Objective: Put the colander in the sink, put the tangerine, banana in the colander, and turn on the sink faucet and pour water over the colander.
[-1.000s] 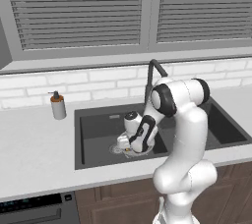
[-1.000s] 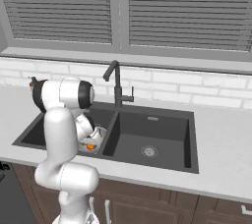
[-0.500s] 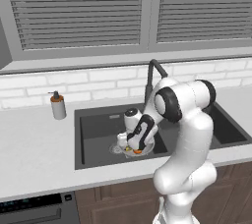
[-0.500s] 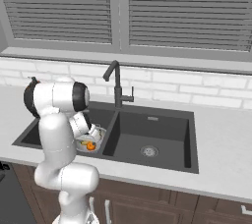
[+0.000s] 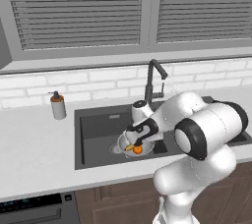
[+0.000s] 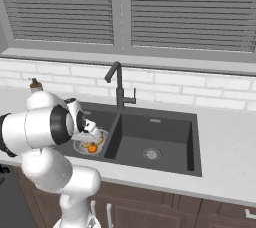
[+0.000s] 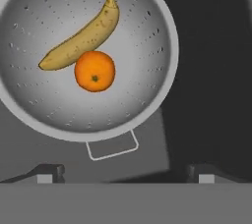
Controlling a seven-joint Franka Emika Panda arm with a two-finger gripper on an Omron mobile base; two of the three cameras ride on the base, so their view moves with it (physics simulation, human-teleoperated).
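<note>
Fruit loaded, water next: one banana and one tangerine lie touching in the single colander, which sits in the left basin of the sink. Above it the gripper hangs spread wide and empty-handed — the remaining job looks to be reaching the one faucet and working its side lever.

I count one round silver perforated metal colander, one curved yellow banana, one small orange tangerine, one dark gooseneck faucet, one soap pump bottle.
</note>
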